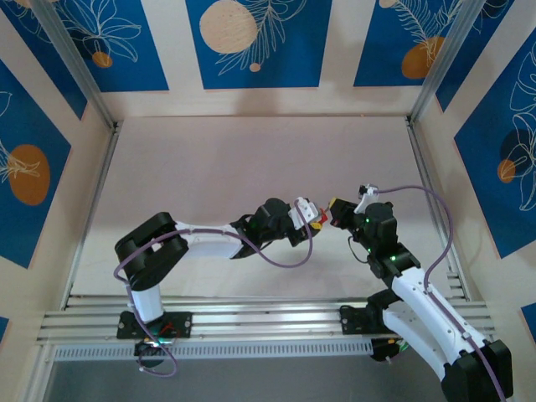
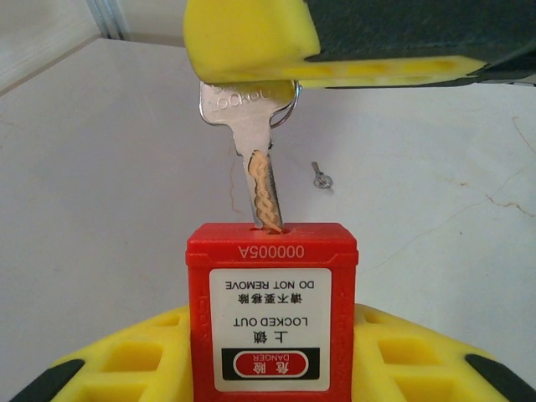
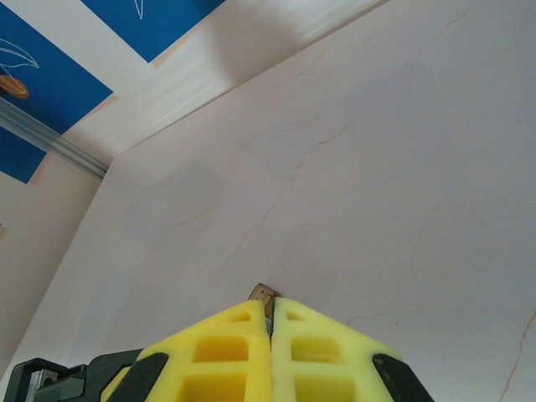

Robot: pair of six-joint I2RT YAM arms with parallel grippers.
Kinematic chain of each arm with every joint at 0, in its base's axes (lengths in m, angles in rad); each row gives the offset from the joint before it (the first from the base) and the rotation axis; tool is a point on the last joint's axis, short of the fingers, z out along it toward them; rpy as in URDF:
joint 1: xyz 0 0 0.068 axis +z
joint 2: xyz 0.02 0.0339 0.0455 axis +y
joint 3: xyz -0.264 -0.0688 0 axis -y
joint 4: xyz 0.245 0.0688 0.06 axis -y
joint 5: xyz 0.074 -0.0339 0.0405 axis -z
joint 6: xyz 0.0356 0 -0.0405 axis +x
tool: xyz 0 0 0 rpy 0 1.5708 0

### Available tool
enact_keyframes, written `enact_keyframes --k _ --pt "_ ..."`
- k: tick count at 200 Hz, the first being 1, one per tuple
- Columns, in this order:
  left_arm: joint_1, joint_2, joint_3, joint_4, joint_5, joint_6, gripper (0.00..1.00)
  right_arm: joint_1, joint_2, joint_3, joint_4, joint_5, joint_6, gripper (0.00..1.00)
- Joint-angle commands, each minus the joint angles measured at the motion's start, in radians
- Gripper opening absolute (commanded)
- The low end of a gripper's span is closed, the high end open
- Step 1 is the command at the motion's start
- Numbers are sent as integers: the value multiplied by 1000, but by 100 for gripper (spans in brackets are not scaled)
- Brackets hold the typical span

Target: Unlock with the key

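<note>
Risk up front: jamming of the key [image 2: 251,126]. Pinched by its bow in the right fingers [image 3: 270,331], pressed tight together on the metal, with the blade leaning a little off the line of the red padlock [image 2: 270,318]. Only tip-deep in the keyway [image 2: 270,226]. Pushing in at that lean: binding, maybe bending of the thin blade. Turning before full depth: probably no release, just twist on the tip and a likely slip of the bow between the pads.

Padlock body clamped between the left fingers [image 1: 310,214], partly spread around its sides. Too hard a shove from the right: padlock skating back through that grip, or down onto the bench [image 2: 100,184]. Small loose metal bit [image 2: 321,176] lying on the bench beyond both sets of fingers, well apart from them.

Containers: nothing box-like, just the keyway in the padlock face nearest the right fingers. Inside it: the key's tip, rest of the blade outside.
</note>
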Motion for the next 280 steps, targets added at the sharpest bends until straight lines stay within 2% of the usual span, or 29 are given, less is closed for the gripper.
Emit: enact_keyframes --k 1,70,124,197,221,261,280 --pt "-27 -56 32 191 30 6 26 12 -16 -45 -82 -6 3 0" --pt "-25 -28 79 216 22 -19 25 88 4 -70 -57 28 23 0" --pt "-8 -32 92 247 36 -60 24 96 -12 -90 -64 34 34 0" --pt "-8 -73 51 275 115 -93 25 -10 -7 -55 -66 -73 58 0" --pt "-8 -75 52 261 125 -87 25 25 14 -11 -104 -31 49 0" --pt "-10 -72 48 258 125 -82 24 14 84 42 -149 4 66 0" --pt "-10 -76 42 267 106 -81 24 49 85 51 -159 38 71 0"
